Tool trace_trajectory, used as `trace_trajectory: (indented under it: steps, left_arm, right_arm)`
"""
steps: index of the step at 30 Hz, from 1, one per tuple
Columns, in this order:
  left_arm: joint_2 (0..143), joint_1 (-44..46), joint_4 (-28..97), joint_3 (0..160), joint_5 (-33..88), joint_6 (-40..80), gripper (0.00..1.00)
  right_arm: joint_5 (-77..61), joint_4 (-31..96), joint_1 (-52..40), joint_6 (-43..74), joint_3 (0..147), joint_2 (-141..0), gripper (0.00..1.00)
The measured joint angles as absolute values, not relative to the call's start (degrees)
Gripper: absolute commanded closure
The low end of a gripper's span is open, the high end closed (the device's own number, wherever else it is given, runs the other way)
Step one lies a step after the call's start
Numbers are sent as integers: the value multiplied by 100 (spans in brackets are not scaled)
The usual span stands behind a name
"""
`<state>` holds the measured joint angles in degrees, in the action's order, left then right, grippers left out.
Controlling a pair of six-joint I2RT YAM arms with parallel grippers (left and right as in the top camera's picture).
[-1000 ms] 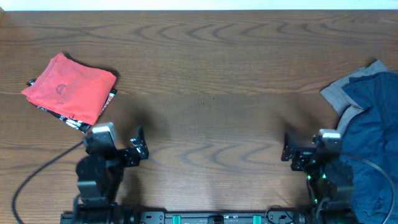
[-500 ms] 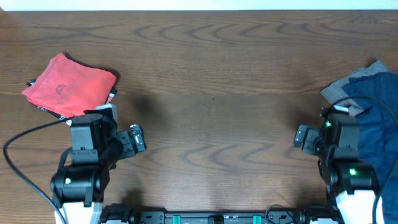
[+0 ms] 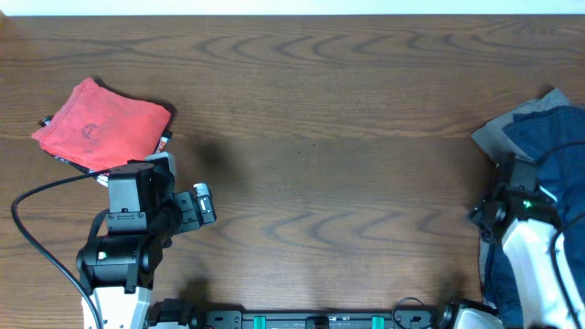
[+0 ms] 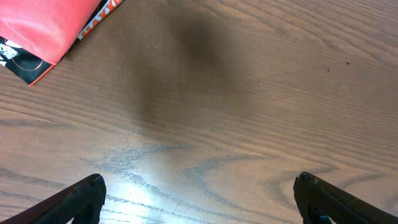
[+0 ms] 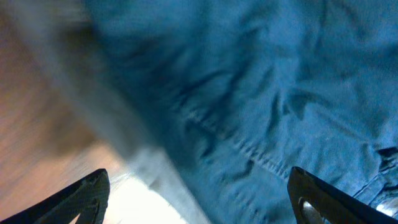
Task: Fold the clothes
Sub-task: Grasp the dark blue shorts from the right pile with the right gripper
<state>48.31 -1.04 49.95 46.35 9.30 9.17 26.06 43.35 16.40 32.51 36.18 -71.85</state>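
A pile of clothes lies at the table's right edge: dark blue denim [image 3: 554,155] over a grey piece [image 3: 496,137]. The right wrist view shows the denim [image 5: 261,93] with a stitched seam and the grey piece [image 5: 168,180] beside it. My right gripper [image 5: 198,198] is open, its fingers above the pile's left edge; in the overhead view the right gripper [image 3: 512,194] sits over that edge. A folded red garment [image 3: 101,128] lies at the far left, its corner in the left wrist view [image 4: 43,28]. My left gripper [image 4: 199,199] is open and empty over bare wood; the left gripper [image 3: 196,206] is just below and right of it.
The wooden table [image 3: 311,137] spans the view. A black cable [image 3: 37,196] loops from the left arm along the left edge. A black-and-white printed piece [image 4: 15,56] shows under the red garment.
My right arm has swung right, from bare wood onto the edge of the blue pile. My left arm rose and turned slightly between the earliest frame and now.
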Motion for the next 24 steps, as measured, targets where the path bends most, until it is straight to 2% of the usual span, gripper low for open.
trace_trajectory:
  steps: [5,12,16,17,24]
  left_arm:
    - [4831,-104,4993,4635,930,917,2]
    - [4831,-104,4991,4635,930,917,2]
    - [4831,-104,4993,4635,928,917,2]
    - [4831,-104,4993,4635,930,917,2]
    - [4831,-104,4995,4635,930,917,2]
  right_arm:
    - [2689,4134,1828,3417,3614,-7773,28]
    - [2733,3922,1929,3494,3601,-8138,59]
    - [2735,3885,1927,3518,3594,-8145,95]
    - [2705,3876,1929,3507,3592,-8145,99]
    - [1966,4311,2056,3135,4060,-7992,100]
